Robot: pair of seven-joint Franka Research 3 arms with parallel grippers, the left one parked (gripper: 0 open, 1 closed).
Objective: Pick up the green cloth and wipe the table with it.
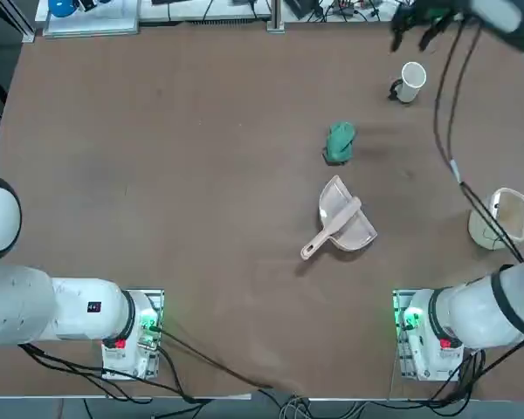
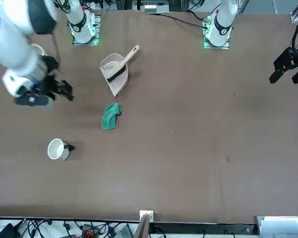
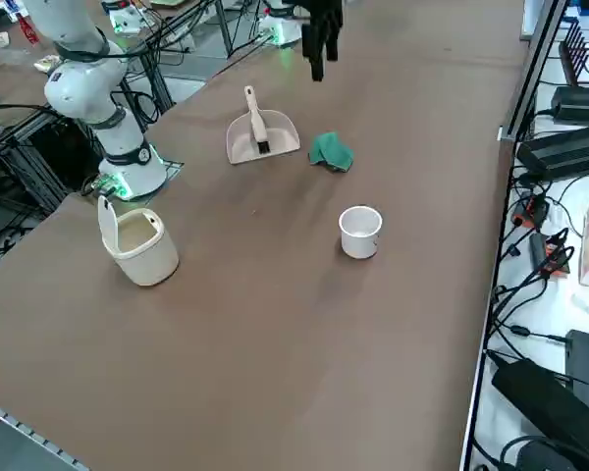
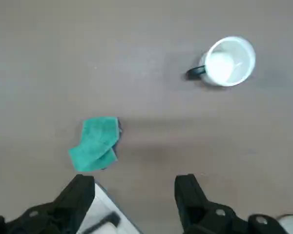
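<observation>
My end effector (image 4: 136,195) hangs released above the worktop (image 1: 157,175), fingers (image 4: 78,195) spread with nothing between them, raised over the far right part of the surface. The green cloth (image 1: 340,142) lies crumpled on the worktop, apart from me and untouched. Just nearer than it rests the pink dustpan (image 1: 342,224), its handle pointing near-left. A white mug (image 1: 410,82) stands farther off to the right, and a cream pitcher (image 1: 501,217) sits near the right edge.
</observation>
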